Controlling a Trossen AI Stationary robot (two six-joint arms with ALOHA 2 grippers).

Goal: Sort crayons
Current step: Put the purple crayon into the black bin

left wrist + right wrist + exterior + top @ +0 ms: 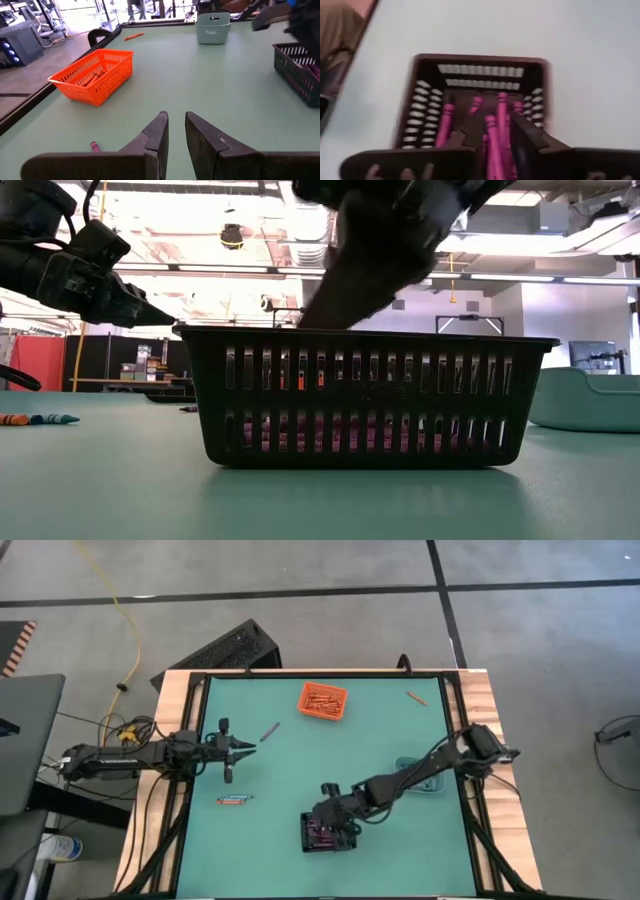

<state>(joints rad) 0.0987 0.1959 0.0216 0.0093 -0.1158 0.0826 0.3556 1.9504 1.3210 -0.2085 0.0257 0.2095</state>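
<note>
My right gripper (327,812) hangs over the black bin (325,833) near the table's front. Its fingers stand a little apart and empty above the purple crayons (492,135) lying in the bin. My left gripper (243,748) is slightly open and empty above the mat at the left. An orange and a blue crayon (235,800) lie on the mat near it, and a purple crayon (270,730) lies farther back. An orange crayon (416,697) lies at the far right. The orange bin (323,700) holds orange crayons (92,77).
A teal bin (415,775) stands on the mat under my right arm, right of the black bin. The mat has a raised black rim (300,673). Bare mat lies between the orange bin and the black bin.
</note>
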